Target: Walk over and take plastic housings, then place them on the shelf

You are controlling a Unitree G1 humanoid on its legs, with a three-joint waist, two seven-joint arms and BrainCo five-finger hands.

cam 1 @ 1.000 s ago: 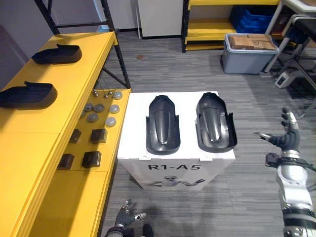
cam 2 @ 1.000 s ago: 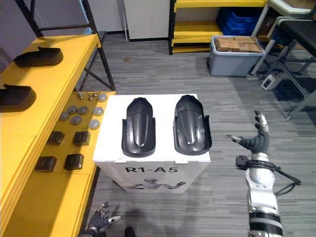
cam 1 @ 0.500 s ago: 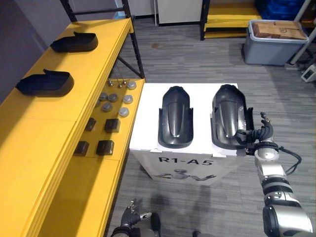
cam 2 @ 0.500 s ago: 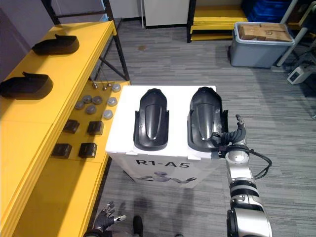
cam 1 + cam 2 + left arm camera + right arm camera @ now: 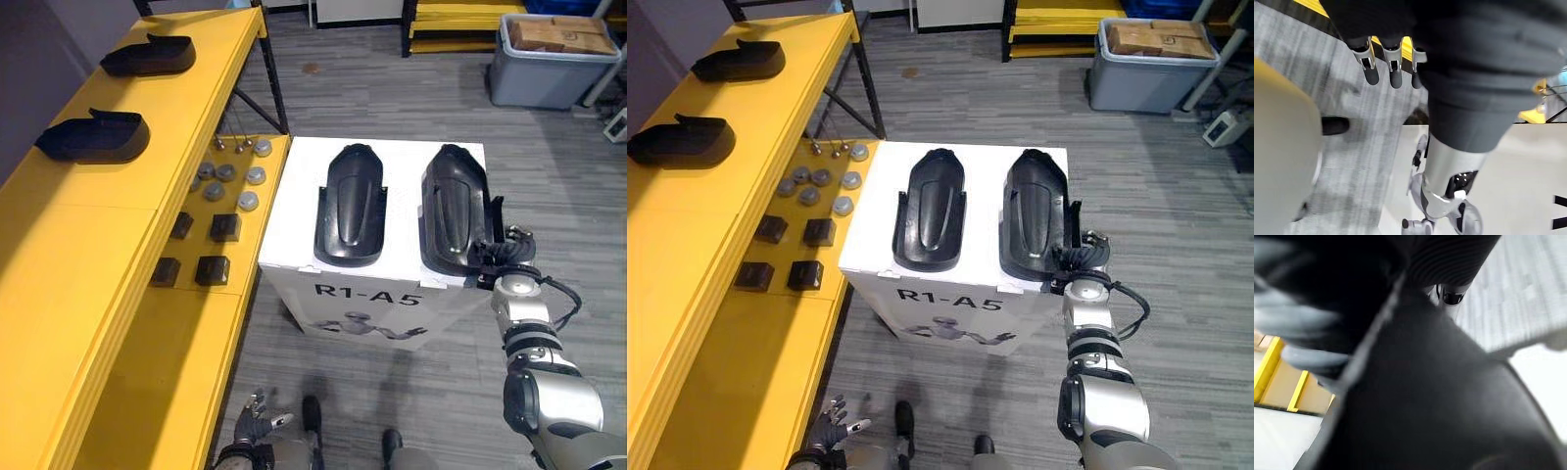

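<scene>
While right hand (image 5: pixel 502 258) sits at near corner of right plastic housing (image 5: pixel 453 201) on white box (image 5: pixel 294 201), its fingers grip the edge; left plastic housing (image 5: pixel 350 204) alongside; left hand (image 5: pixel 253 425) low, fingers (image 5: pixel 1371 73) straight, empty

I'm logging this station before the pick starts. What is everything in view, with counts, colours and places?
Yellow shelf: one, yellow, along the left.
White box: one, white, on the floor beside the shelf.
Plastic housings: two, black, side by side on the box.
Shelved housings: two, black, on the shelf's top level.
Round discs: several, grey, shelf's lower level.
Small blocks: four, black, nearer on that level.
Bin: one, grey, far right, holding cardboard boxes.
Right hand: one, dark and silver, at the right housing's near edge.
Left hand: one, low beside the body, open.
</scene>
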